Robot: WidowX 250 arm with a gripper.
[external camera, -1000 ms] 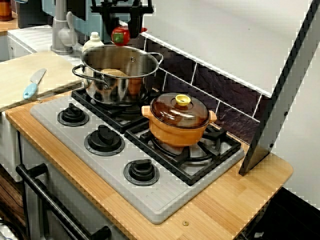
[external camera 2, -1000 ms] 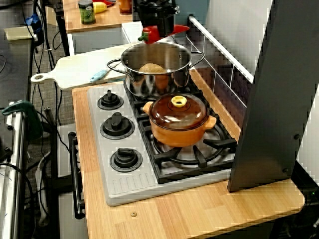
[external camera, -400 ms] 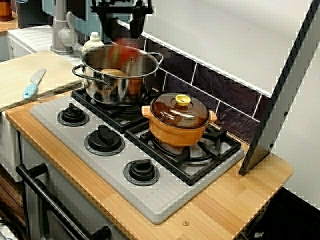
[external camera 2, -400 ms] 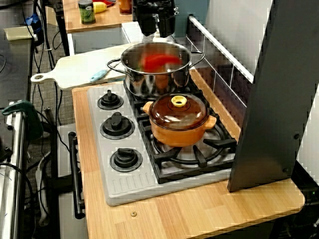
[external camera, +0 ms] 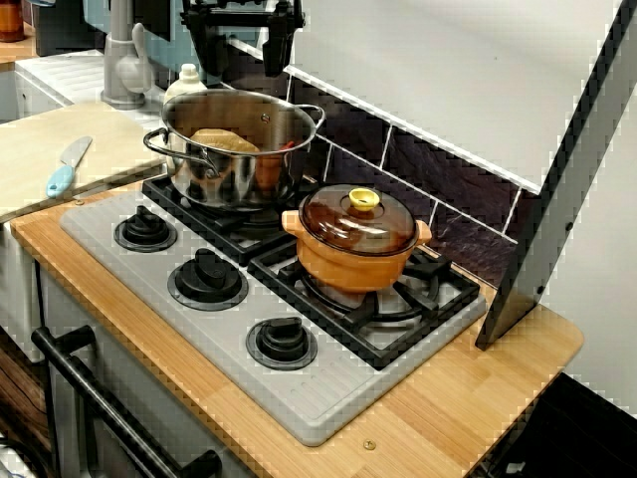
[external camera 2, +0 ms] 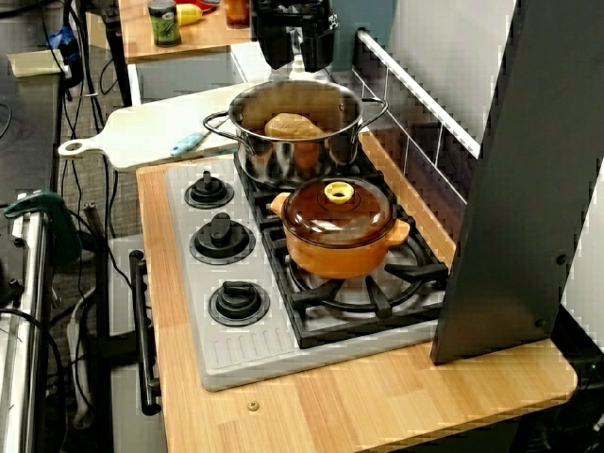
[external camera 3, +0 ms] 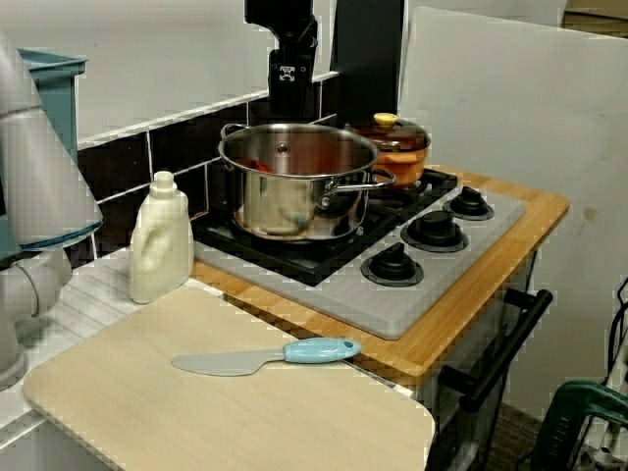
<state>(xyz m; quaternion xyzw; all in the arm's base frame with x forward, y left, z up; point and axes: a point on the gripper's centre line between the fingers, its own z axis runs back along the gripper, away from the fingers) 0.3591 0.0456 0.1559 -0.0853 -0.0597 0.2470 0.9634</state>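
One empty gripper [external camera: 239, 48] over the steel pot [external camera: 211, 175]
Its jaws stand spread, holding nothing; straight below, inside the pot, a red pepper [external camera: 288, 146] lies beside a bread roll [external camera: 224, 141], toward the tiled wall [external camera: 418, 164].

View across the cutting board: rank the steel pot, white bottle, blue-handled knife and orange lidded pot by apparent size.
1. steel pot
2. white bottle, bulkier though the knife is longer
3. blue-handled knife
orange lidded pot: unsure, farther off and partly hidden behind the steel pot
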